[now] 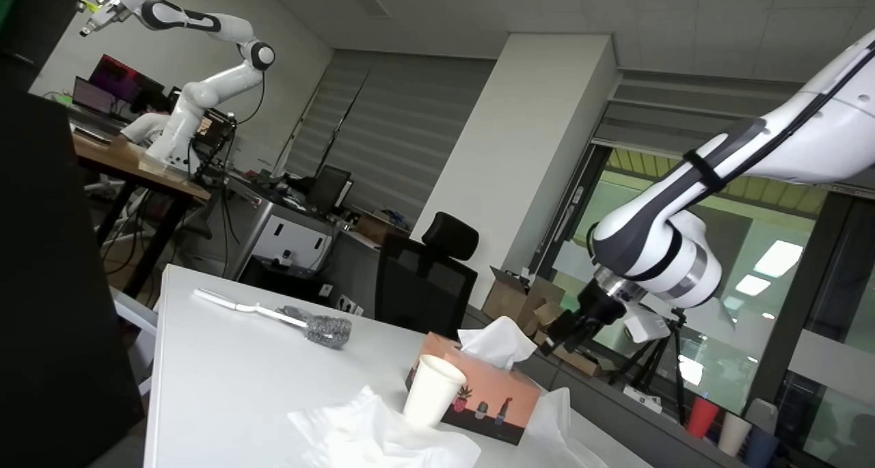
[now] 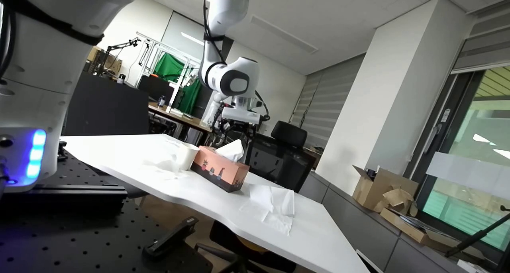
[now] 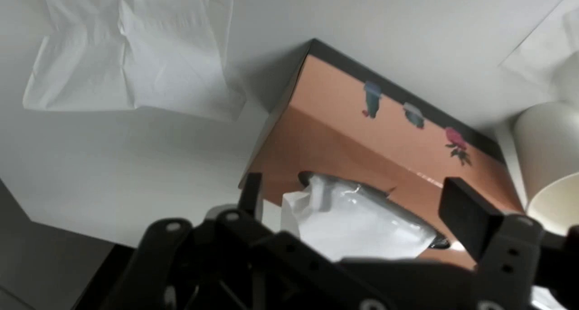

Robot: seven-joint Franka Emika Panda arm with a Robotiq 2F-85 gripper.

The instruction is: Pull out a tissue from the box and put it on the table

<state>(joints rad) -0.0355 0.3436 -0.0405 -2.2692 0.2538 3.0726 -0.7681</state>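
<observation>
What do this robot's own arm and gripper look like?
The arm is white and rounded, with dark grey panels and silvery metal bands. A black cable runs along it, past a black strap. A blue light strip glows on what looks like its base. The gripper is black, with two blocky fingers. No lettering is legible.
</observation>
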